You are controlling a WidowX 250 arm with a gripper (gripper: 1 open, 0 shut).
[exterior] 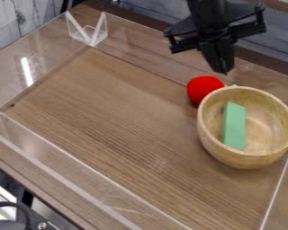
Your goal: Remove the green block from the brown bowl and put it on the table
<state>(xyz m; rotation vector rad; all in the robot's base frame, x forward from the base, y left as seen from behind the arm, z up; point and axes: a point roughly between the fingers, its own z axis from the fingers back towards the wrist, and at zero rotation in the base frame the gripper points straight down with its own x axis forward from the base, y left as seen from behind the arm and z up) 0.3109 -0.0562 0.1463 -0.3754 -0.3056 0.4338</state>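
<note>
One green block (233,128) lies below the shut gripper (223,63), inside the brown bowl (276,145).

Block (233,127): plain light green
Ball (205,88): solid red
Bowl (214,153): light tan
Tabletop (111,112): brown, wood-grain pattern
Robot arm (215,22): black and grey

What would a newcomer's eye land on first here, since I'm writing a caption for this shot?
Probably the bright red ball, sitting just up and left of the bowl in the picture. Next, the round tan bowl at the right, with a light green block inside. The dark robot arm looms at the top.
</note>
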